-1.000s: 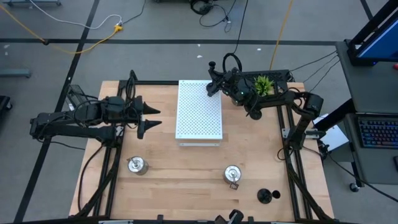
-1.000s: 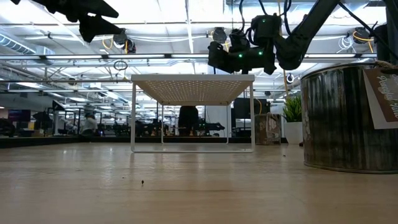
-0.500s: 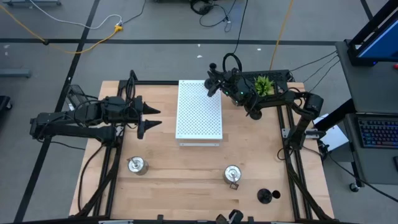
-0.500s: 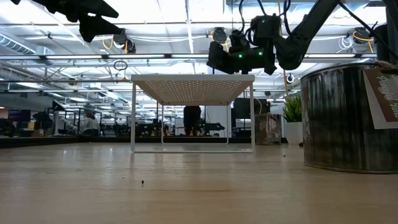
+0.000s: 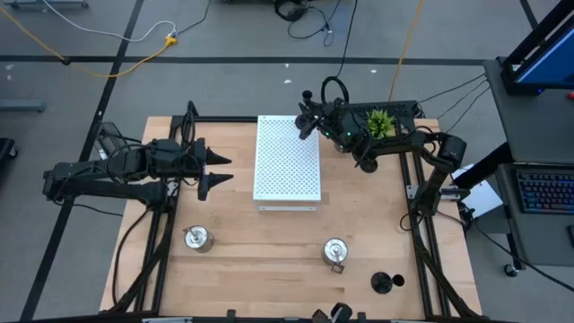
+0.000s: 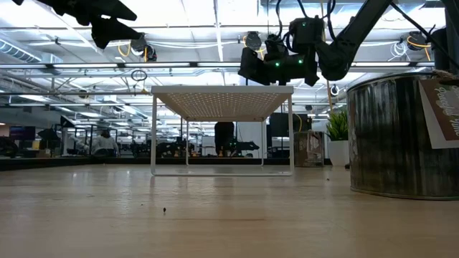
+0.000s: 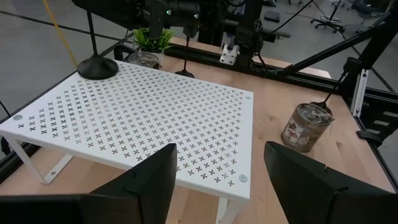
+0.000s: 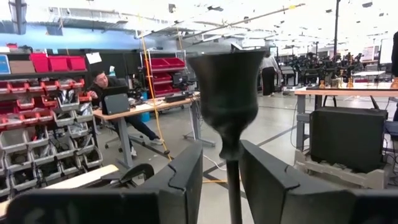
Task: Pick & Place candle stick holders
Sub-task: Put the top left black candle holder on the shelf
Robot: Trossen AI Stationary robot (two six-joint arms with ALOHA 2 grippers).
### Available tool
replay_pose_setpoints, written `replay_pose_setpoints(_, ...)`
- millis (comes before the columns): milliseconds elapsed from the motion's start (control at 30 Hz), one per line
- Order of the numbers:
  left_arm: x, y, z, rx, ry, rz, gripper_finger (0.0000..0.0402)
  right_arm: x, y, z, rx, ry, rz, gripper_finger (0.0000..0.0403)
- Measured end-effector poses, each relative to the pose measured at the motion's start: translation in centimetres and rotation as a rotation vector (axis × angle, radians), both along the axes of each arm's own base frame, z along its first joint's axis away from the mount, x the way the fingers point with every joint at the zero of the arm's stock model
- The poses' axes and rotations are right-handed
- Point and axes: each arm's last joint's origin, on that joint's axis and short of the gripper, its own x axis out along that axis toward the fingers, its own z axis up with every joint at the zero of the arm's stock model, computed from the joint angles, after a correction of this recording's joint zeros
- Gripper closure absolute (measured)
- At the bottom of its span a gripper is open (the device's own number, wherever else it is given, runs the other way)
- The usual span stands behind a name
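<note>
right gripper [image 5: 308,119]: just opened around black candle stick holder [image 8: 228,102], at the white board's [image 5: 287,160] far right corner
left gripper [image 5: 218,170]: fingers spread, beside the board's left edge
silver holders [image 5: 197,239]: on the table, near side

A light wooden table [image 5: 269,251] seen from above. At its centre toward 12 o'clock stands a white perforated board [image 5: 287,161] on legs, with one black candle stick holder [image 7: 97,65] on its far corner. At 1 o'clock sits a green plant [image 5: 380,122]. Silver holders rest at 7 o'clock [image 5: 197,238] and 5 o'clock [image 5: 335,251]. Another black holder [image 5: 384,283] lies further toward 5 o'clock.
</note>
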Motion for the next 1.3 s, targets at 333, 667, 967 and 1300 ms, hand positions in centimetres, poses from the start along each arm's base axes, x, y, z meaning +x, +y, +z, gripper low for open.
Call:
replay_pose_setpoints(333, 0.0, 0.0, 0.0, 0.001, 0.000, 0.000, 0.0153, 0.0, 0.0, 0.2, -0.017, -0.009, -0.002, 0.0309)
replay_pose_setpoints(667, 0.0, 0.0, 0.0, 0.006, 0.001, -0.002, 0.0153, 0.0, 0.0, 0.2, -0.016, -0.008, -0.002, 0.0338)
replay_pose_setpoints(967, 0.0, 0.0, 0.0, 0.005, 0.001, -0.001, 0.0153, 0.0, 0.0, 0.2, -0.017, -0.009, -0.001, 0.0368)
replay_pose_setpoints(1300, 0.0, 0.0, 0.0, 0.005, 0.000, -0.001, 0.0153, -0.6, 0.4, 1.4, -0.007, 0.011, 0.000, 0.0356)
